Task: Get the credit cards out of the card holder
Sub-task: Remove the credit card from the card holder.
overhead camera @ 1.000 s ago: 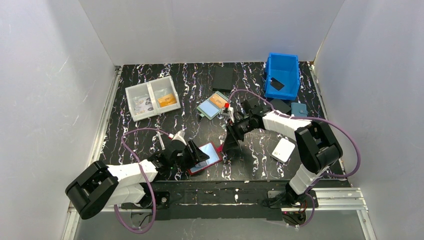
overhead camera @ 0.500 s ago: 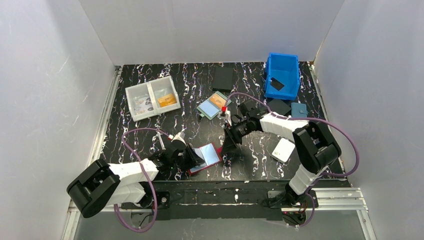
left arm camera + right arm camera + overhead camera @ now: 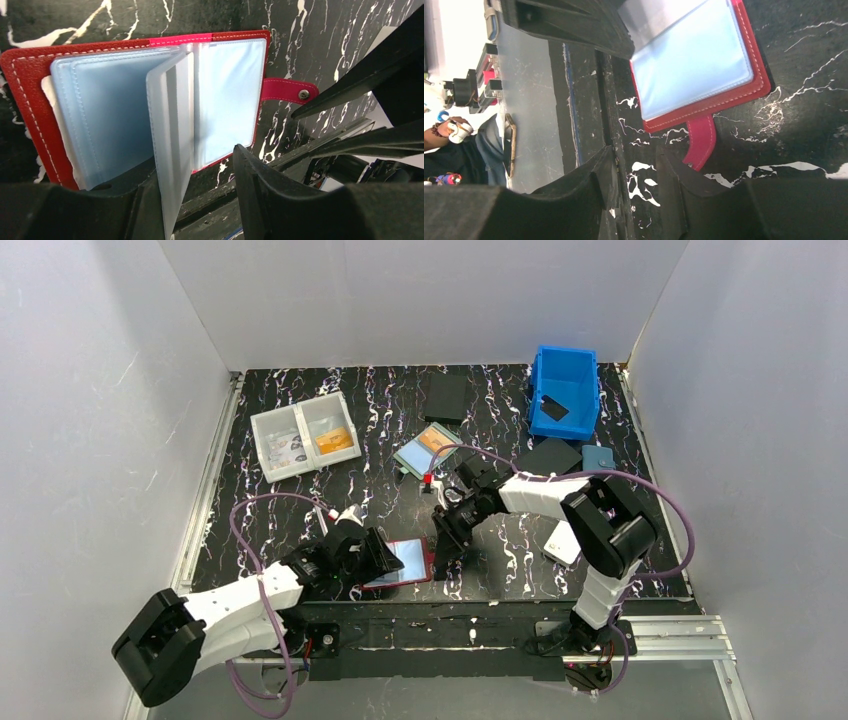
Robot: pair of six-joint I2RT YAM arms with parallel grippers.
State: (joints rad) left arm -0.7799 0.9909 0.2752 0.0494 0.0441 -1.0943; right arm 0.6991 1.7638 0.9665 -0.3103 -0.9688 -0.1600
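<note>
Holder [image 3: 30,95]: lies open and flat on the table [image 3: 385,420] at its near edge, between the two grippers, red cover down and light-blue sleeves [image 3: 105,115] up. Its snap tab [image 3: 700,140] lies flat on the table and points toward the right gripper.

Left gripper [image 3: 195,165]: low over the holder's near edge, jaws spread. One sleeve leaf [image 3: 170,150] stands upright from the spine and runs down between the jaws, close against one finger [image 3: 135,205]. I cannot tell whether it touches. It is not pinched.

Right gripper [image 3: 636,152]: low over the table just beside the holder, jaws parted with bare table between them. One fingertip [image 3: 674,165] sits just beside the tab's end, and nothing is gripped.

Cards: I cannot tell them apart from the light-blue sleeves.

Elsewhere on the table: a blue bin [image 3: 565,390] at the far right, a clear divided tray [image 3: 303,435] at the far left, and a teal case [image 3: 425,452] mid-table, all well apart from the holder.
</note>
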